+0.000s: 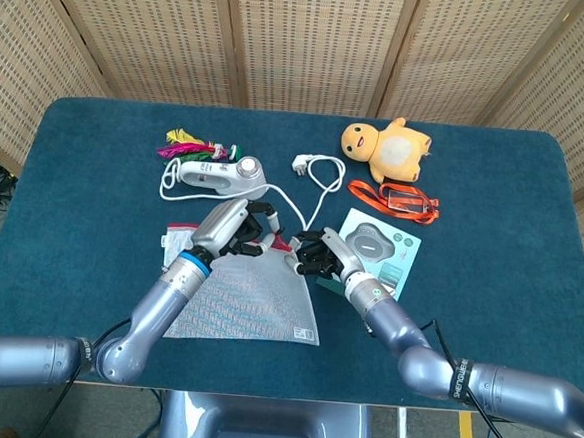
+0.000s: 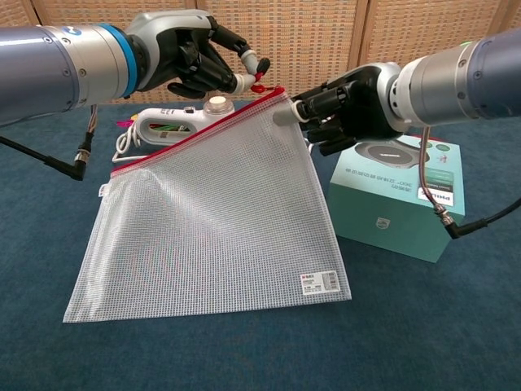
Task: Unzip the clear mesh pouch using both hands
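Note:
The clear mesh pouch [image 2: 220, 212] with a red zipper edge is lifted at its top right corner, its lower edge lying on the blue table [image 2: 407, 326]. My right hand [image 2: 342, 110] pinches that corner of the pouch [image 1: 252, 291]. My left hand [image 2: 195, 61] pinches the red zipper pull [image 2: 259, 80] a little left of the corner. In the head view the left hand [image 1: 233, 228] and right hand [image 1: 314, 256] meet near the table's middle. The zipper looks closed along most of its length.
A teal box [image 2: 399, 204] stands right of the pouch, under my right hand. Behind lie a white handheld appliance [image 1: 215, 177] with its cord, colourful feathers [image 1: 187, 144], a yellow plush toy [image 1: 392, 151] and an orange lanyard [image 1: 394, 199].

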`<action>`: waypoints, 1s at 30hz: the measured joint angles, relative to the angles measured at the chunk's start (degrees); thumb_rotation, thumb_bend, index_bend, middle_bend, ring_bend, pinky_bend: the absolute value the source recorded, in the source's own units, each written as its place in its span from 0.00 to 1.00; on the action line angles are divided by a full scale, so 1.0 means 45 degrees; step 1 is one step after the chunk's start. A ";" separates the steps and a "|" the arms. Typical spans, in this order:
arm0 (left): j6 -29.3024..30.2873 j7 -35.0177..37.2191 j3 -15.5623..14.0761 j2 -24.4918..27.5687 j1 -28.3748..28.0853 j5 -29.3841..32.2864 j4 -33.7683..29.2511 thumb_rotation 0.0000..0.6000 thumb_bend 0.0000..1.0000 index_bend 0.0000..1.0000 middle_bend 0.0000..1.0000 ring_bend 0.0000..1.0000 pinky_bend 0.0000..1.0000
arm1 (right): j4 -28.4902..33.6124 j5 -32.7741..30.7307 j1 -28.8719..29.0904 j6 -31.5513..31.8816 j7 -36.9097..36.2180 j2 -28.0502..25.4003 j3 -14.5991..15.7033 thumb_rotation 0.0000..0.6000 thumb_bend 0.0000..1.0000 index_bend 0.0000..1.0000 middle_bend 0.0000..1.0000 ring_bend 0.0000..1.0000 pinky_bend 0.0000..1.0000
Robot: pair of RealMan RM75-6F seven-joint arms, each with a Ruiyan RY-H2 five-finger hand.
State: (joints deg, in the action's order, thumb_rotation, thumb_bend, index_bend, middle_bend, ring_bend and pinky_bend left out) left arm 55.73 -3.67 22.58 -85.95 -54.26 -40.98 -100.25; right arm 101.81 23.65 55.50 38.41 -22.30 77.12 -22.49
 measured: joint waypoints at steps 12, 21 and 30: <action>-0.0408 0.0561 -0.0212 0.0673 0.0612 0.0109 0.0581 1.00 0.64 0.95 1.00 0.95 1.00 | 0.0273 0.2092 -0.1406 -0.0944 -0.1487 -0.0517 -0.1072 1.00 0.71 0.78 0.92 0.94 1.00; -0.0743 0.0991 -0.0422 0.1192 0.1097 0.0043 0.1092 1.00 0.64 0.95 1.00 0.95 1.00 | 0.0437 0.2703 -0.2116 -0.1382 -0.2466 -0.1014 -0.1791 1.00 0.72 0.78 0.92 0.94 1.00; -0.1140 0.1231 -0.0627 0.2352 0.1647 -0.0165 0.1182 1.00 0.64 0.95 1.00 0.95 1.00 | 0.0544 0.3046 -0.2867 -0.1624 -0.3324 -0.1894 -0.2424 1.00 0.72 0.78 0.92 0.94 1.00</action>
State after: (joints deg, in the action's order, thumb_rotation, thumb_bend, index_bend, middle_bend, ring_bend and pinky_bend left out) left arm 50.60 1.86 19.75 -75.37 -46.85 -41.73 -94.93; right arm 104.26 37.36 42.60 31.11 -37.26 68.60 -33.40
